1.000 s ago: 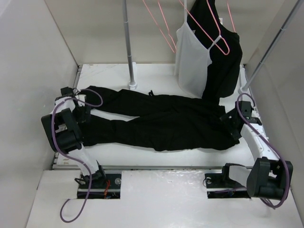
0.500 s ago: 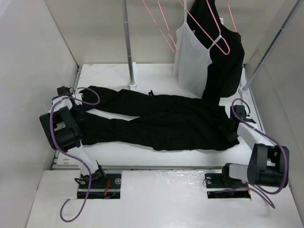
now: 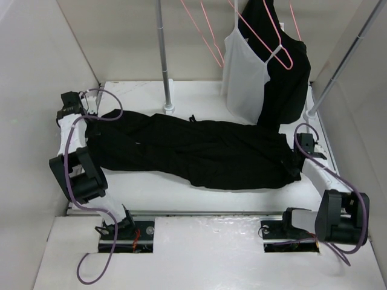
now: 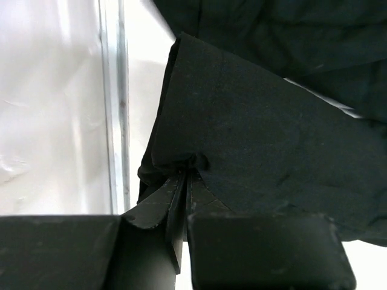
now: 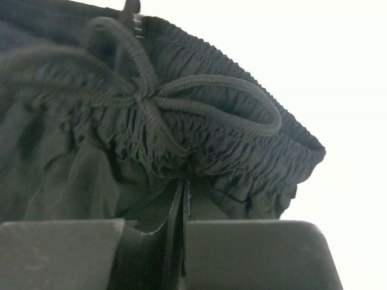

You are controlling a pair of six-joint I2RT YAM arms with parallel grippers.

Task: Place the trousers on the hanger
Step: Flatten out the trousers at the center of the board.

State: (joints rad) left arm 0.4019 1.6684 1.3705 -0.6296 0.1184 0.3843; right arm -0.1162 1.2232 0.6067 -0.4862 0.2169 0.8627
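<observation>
Trousers (image 3: 199,151): black, limp, judged light and prone to sagging or sliding. They are laid flat across the table (image 3: 181,193), waistband at 3 o'clock, hems at 9 o'clock. Hold is best taken at both ends. The left gripper (image 4: 187,175) is clamped on a hem corner, the right gripper (image 5: 184,181) pinched on the drawstring waistband. Hanger (image 3: 205,37), pink wire, is hung at 12 o'clock. The approach is crowded by an upright pole (image 3: 163,54), white camisole (image 3: 245,78) and black top (image 3: 287,78).

A robotics lab booth: bare white walls (image 3: 42,66), 2 table-bolted arms (image 3: 78,175), metal rack poles (image 3: 162,60).
</observation>
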